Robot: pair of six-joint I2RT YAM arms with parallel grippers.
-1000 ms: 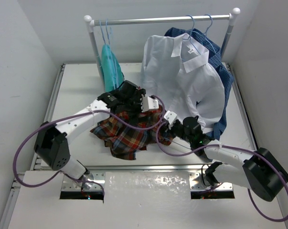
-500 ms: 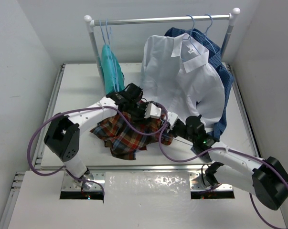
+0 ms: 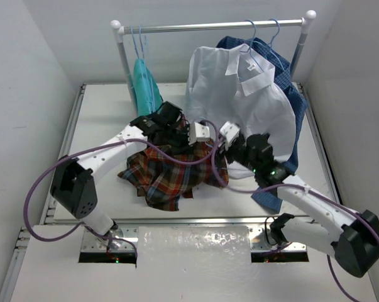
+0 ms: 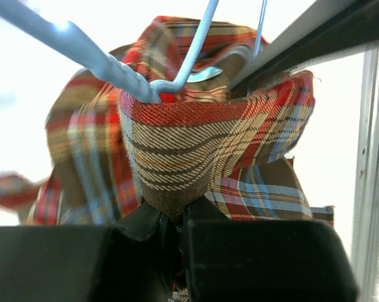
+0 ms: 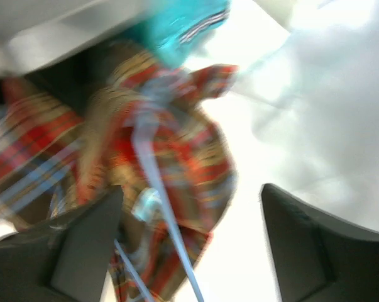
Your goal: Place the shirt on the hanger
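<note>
the shirt (image 3: 167, 176) lies bunched on the table (image 3: 101, 119), below and just ahead of both claws. the left wrist view shows what the overhead view does not. there the collar band of the shirt (image 4: 195, 145) stands just ahead of the left gripper (image 4: 176, 220), and a fold of it runs down between the two fingers, which are pressed together on the cloth. the hanger (image 4: 101, 53) crosses above that collar, its twisted neck touching the collar's upper edge. overhead, the left gripper (image 3: 186, 135) is largely hidden by its own wrist.

the right wrist view is blurred. it shows the right gripper (image 5: 192, 220) with fingers well apart and a pale-blue wire of the hanger (image 5: 153, 167) running between them; contact cannot be told. plaid cloth lies beyond the wire. overhead, the right gripper (image 3: 219, 146) sits just right of the left one.

beyond both claws, a white shirt (image 3: 239, 94), a blue checked shirt (image 3: 293, 100) and a teal garment (image 3: 145, 88) hang from a rail (image 3: 208, 26).
</note>
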